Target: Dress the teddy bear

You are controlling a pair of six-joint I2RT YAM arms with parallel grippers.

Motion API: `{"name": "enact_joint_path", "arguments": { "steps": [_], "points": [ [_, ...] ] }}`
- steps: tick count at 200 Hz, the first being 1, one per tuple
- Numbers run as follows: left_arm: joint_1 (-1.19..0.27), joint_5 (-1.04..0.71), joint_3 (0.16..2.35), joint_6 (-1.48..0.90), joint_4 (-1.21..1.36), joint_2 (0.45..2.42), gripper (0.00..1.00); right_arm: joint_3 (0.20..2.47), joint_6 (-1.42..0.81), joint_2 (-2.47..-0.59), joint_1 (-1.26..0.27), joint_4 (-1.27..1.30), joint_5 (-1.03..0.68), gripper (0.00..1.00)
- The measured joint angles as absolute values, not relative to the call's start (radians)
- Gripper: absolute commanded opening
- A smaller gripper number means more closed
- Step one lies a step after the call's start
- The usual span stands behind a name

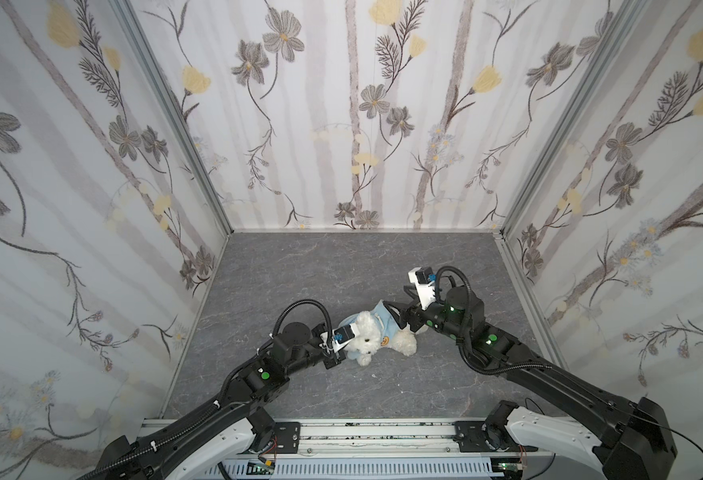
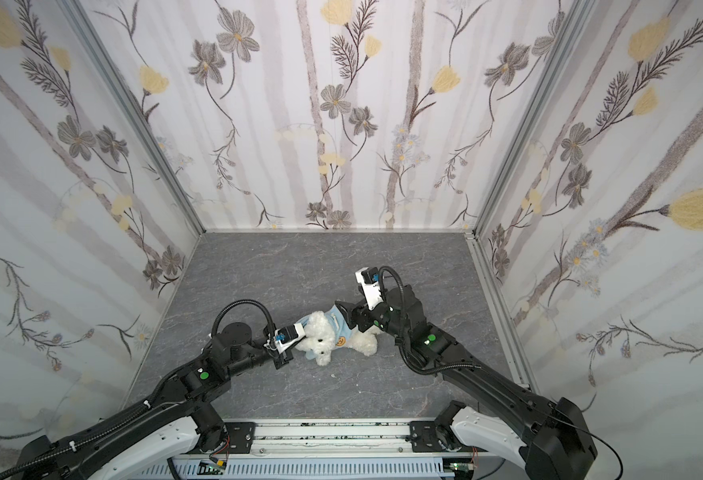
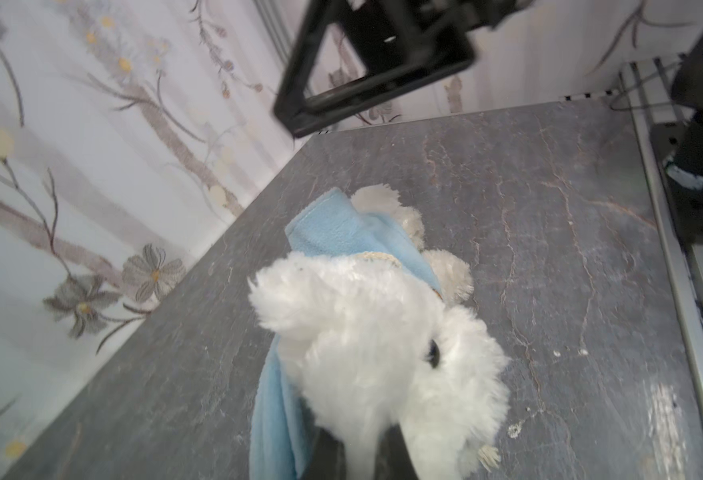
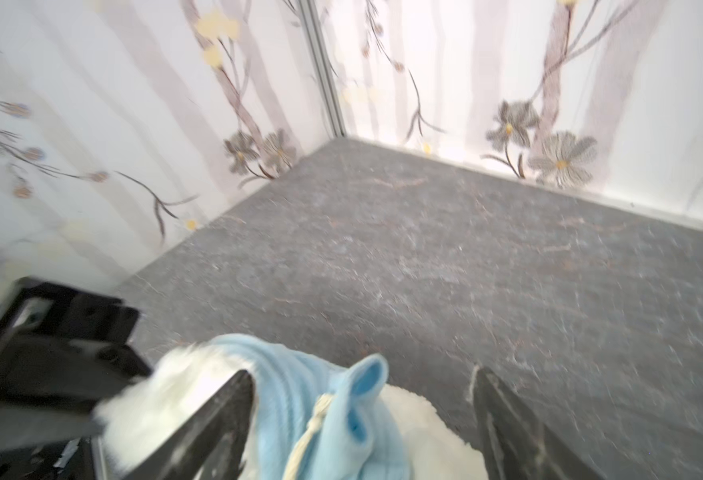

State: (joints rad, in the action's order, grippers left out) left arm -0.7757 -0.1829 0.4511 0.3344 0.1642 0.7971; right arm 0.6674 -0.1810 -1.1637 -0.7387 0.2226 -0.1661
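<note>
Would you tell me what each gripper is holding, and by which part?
The left gripper pinches the teddy bear by its head fur; the right gripper stands open over the hoodie, holding nothing.

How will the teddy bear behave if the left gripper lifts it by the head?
Probably floppy and light: the teddy bear is soft fluffy plush and lies slumped, so its body and legs would likely dangle. The left gripper seems to pinch mostly fur, so it may slip. The loose hoodie could shift.
</note>
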Motion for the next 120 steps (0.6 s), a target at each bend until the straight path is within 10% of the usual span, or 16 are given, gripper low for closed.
{"name": "enact_joint_path", "arguments": {
  "steps": [54,120],
  "points": [
    [-0.773,0.112,0.605,-0.488,0.159,0.883,0.0,0.554,-0.125,-1.181,-0.96,0.39,-0.132,0.64],
    [-0.775,0.114,0.709,-0.924,0.128,0.98,0.0,0.569,0.034,-1.301,-1.101,0.512,0.034,0.57]
  ]
}}
